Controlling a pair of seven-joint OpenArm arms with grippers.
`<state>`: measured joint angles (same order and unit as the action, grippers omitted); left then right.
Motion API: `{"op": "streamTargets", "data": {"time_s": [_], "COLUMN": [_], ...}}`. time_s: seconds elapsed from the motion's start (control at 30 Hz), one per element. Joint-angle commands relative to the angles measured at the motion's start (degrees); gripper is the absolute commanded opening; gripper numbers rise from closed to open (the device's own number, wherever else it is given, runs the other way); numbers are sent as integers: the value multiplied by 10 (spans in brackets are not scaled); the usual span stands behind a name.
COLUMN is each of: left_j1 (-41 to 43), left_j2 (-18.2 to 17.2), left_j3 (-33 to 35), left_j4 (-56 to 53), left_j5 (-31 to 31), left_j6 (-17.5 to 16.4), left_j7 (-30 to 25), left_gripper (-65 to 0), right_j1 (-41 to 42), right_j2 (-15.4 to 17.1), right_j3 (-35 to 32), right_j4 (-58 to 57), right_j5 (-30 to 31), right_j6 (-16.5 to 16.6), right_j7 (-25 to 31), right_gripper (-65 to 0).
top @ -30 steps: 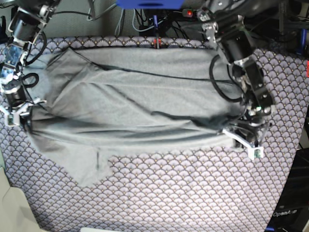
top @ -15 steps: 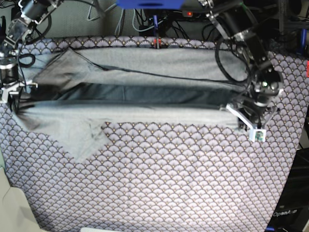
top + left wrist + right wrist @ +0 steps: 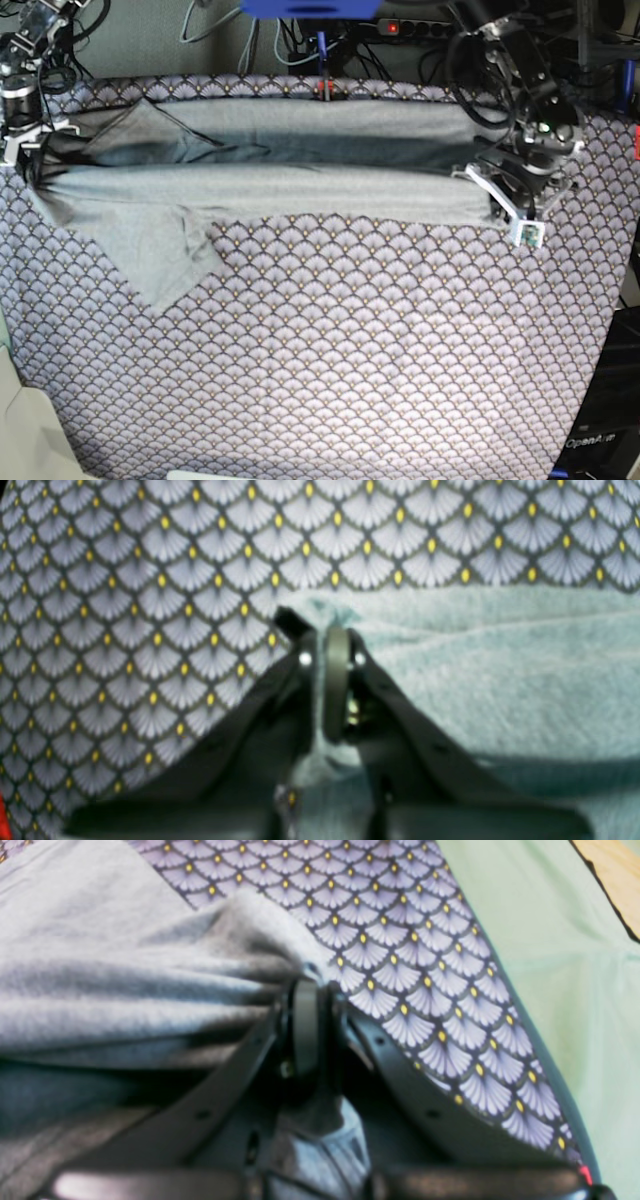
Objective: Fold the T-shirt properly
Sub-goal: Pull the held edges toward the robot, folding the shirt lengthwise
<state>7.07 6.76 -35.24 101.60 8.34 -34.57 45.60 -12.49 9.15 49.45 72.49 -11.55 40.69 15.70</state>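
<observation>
The light grey T-shirt is stretched in a long band across the far part of the table, its near edge lifted and folded back, with one sleeve hanging toward me at the left. My left gripper at the right is shut on the T-shirt's corner; the wrist view shows its jaws closed on the fabric edge. My right gripper at the far left is shut on the other corner, with cloth bunched between the closed jaws.
The purple scallop-patterned tablecloth covers the whole table. Cables and a power strip lie behind the far edge. A pale green surface lies beyond the table's left edge.
Both grippers have carried the T-shirt's near edge away from me toward the far edge. The band of fabric has moved up the table and the fold has tightened.
</observation>
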Motion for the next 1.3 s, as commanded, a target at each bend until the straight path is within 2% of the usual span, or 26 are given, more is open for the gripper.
{"op": "streamTargets", "data": {"time_s": [0.0, 0.17, 0.37, 0.67, 0.97, 1.27], "left_j1": [-1, 22, 48, 65, 73, 73], "left_j2": [-2, -1, -1, -6, -7, -7], "left_j3": [-1, -1, -1, -1, -1, -1], "left_j4": [17, 23, 17, 17, 17, 18], "left_j5": [-2, -2, -2, -2, -2, -2], "left_j6": [4, 4, 4, 4, 3, 3], "left_j7": [-13, -13, -18, -18, -18, -18], "left_gripper": [-650, -650, -650, -650, -650, -650], "right_j1": [0, -11, -12, -34, -70, -90], "right_j2": [11, -4, -6, -5, -14, -13], "right_j3": [7, 36, 58, 55, 61, 69], "right_j4": [10, 10, 8, 8, 7, -24], "right_j5": [14, 12, 11, 11, 10, 10], "right_j6": [-7, -7, -7, -7, -7, -7], "right_j7": [18, 18, 18, 19, 141, 209], "right_gripper": [-650, -650, -650, -650, -650, -650]}}
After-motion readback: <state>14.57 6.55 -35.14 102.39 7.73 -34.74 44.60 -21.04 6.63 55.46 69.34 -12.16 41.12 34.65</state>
